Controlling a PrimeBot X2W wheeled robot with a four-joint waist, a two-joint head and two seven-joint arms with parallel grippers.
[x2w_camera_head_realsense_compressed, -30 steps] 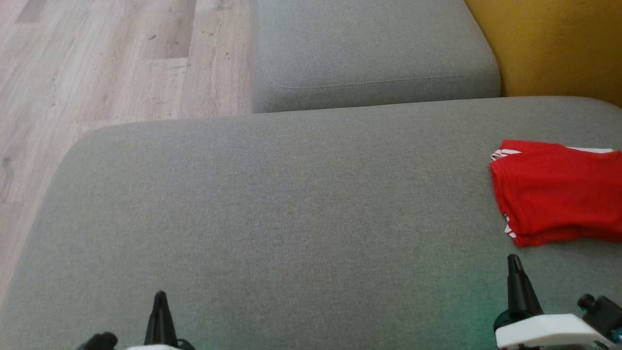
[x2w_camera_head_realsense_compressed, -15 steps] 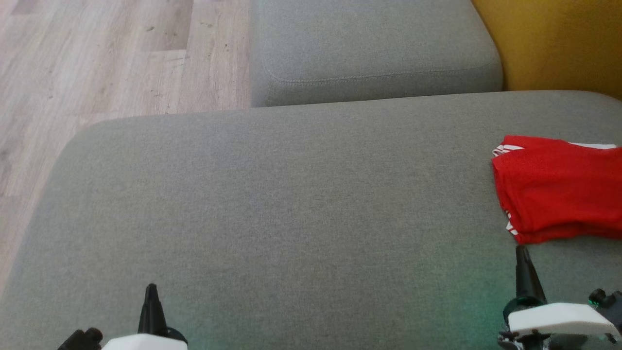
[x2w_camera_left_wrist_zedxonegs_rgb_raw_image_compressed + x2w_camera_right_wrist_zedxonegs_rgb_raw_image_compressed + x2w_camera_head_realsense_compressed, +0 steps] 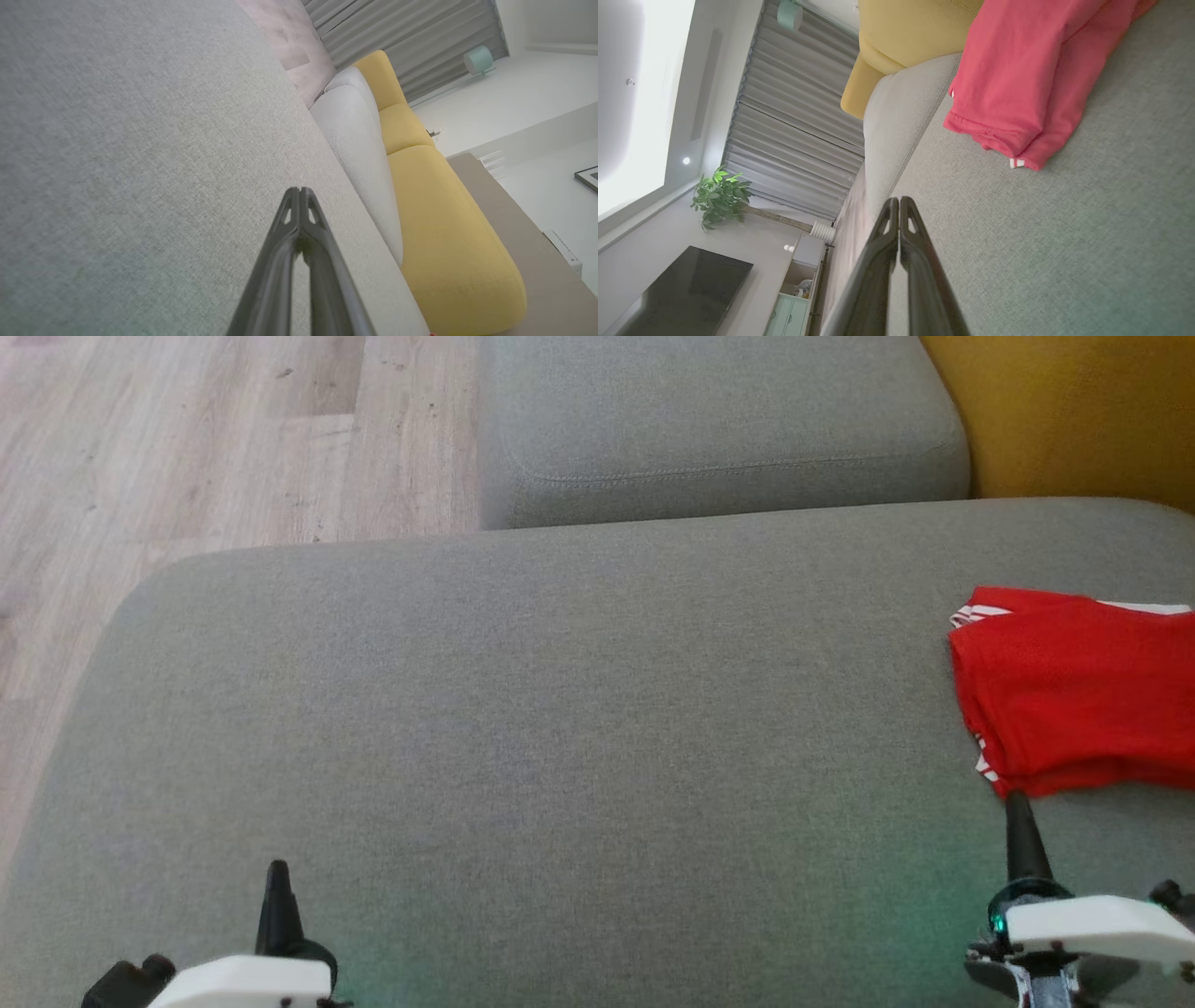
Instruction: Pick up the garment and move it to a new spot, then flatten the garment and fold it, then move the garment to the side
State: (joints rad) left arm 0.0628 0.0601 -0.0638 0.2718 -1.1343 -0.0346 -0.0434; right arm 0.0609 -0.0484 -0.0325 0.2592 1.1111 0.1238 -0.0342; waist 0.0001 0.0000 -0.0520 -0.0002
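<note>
The garment (image 3: 1078,695), red with white stripes at its edges, lies folded at the right side of the grey cushion (image 3: 560,728); the right wrist view shows the garment (image 3: 1017,70) stacked in layers. My right gripper (image 3: 1019,805) is shut, its tip just below the garment's near left corner; whether it touches the cloth I cannot tell. In its own view the right gripper (image 3: 899,201) has its fingers pressed together with nothing between them. My left gripper (image 3: 277,873) hovers shut over the near left of the cushion, and its own view shows the left gripper (image 3: 299,191) shut and holding nothing.
A second grey cushion (image 3: 719,420) lies behind the first, with a yellow sofa (image 3: 1074,420) at the back right. Wooden floor (image 3: 187,448) runs along the left. The right wrist view holds curtains (image 3: 794,116), a plant (image 3: 719,196) and a dark screen (image 3: 686,289).
The head camera has shifted, so the cushion and garment sit slightly higher in view. Both grippers have reached a little further up the cushion, the right one closer to the garment's corner.
</note>
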